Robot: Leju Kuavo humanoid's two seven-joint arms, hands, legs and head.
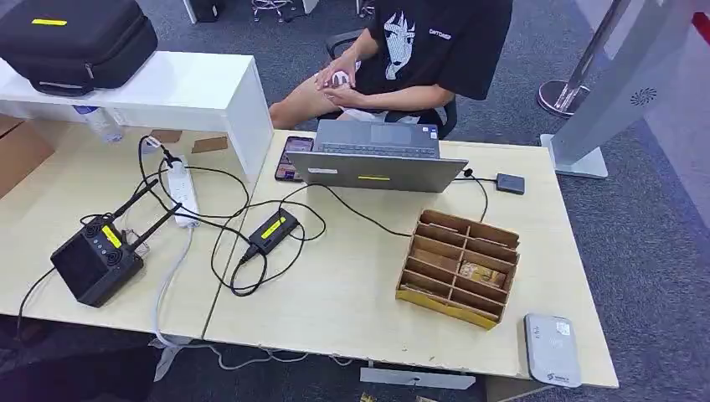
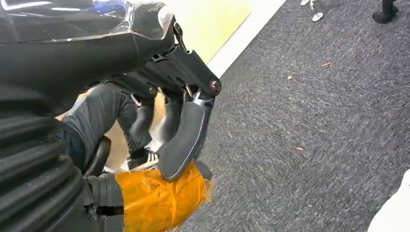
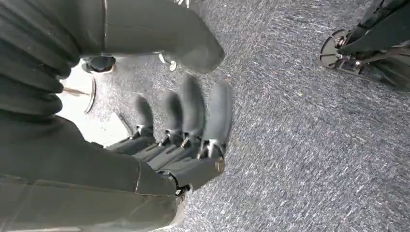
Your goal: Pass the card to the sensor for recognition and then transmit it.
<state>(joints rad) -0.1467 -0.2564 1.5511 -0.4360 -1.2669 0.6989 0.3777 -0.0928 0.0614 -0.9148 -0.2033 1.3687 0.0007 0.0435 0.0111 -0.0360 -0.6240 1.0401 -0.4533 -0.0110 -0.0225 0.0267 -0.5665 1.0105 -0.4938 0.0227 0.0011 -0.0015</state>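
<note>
A wooden divider box point(image 1: 419, 295) stands on the right half of the table, and a patterned card point(image 1: 479, 272) lies in one of its middle slots. Near the table's front right corner lies a flat grey-white sensor pad point(image 1: 552, 349). In the left wrist view my left hand point(image 2: 169, 130) hangs over grey carpet with its fingers apart and nothing in them; its thumb is wrapped in orange tape. In the right wrist view my right hand point(image 3: 183, 125) also hangs over the carpet, fingers stretched out and empty.
A person point(image 1: 419, 50) sits behind the table at an open laptop point(image 1: 373, 159). A small dark box point(image 1: 510, 183) on a cable lies right of it. Cables, a power strip point(image 1: 182, 191), a yellow-labelled adapter point(image 1: 273, 229) and a black antenna unit point(image 1: 96, 260) cover the left side.
</note>
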